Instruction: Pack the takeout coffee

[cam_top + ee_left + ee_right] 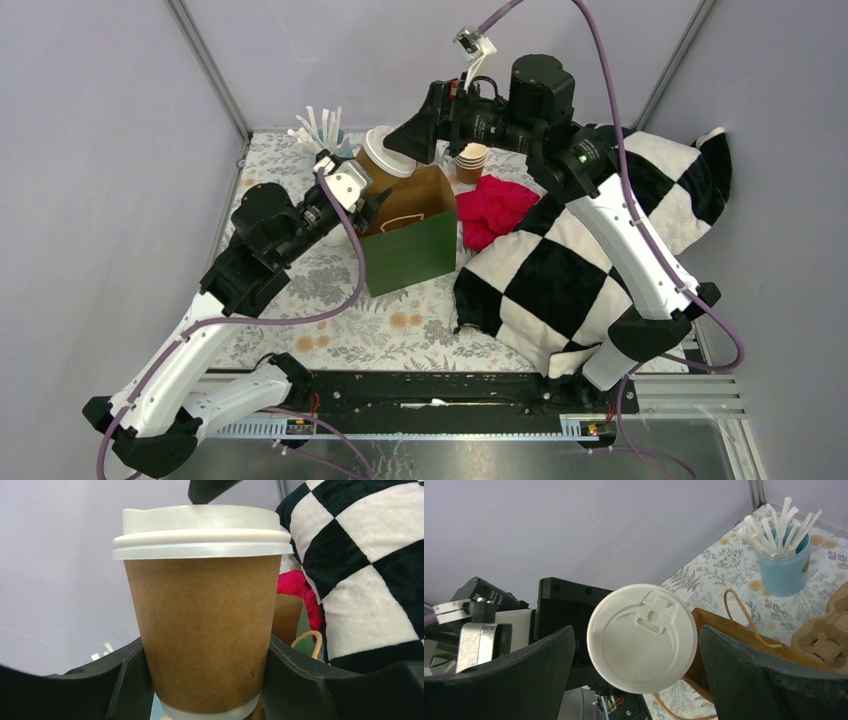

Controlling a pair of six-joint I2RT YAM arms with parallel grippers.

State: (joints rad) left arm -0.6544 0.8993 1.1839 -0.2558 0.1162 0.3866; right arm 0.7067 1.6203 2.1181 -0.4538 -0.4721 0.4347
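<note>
Right, left gripper [206, 680] is clamped on the takeout coffee [202, 625], low on the kraft wall, with the fingers [125, 682] pressed against the paper on both sides. The cup is held tilted off the table at the far left corner of the paper bag [415, 235]. Whether it is over the mouth or just beside it cannot be told. The white lid [642, 637] is seated. Right gripper [636, 640] hovers over the lid, jaws spread wide, nothing gripped.

Handling, as judged: the paper wall is thin and will be dented if squeezed hard. Fill level cannot be seen, so weight is unknown and tilting should be avoided. The lid is smooth plastic, only snapped on, so it should not be used as a lift point. The best hold is the low-to-mid wall, under the rim.

Further out: stack of lidless cups [471, 160], red cloth [495, 210], checkered cushion [590, 250], tub of straws [318, 128].
</note>
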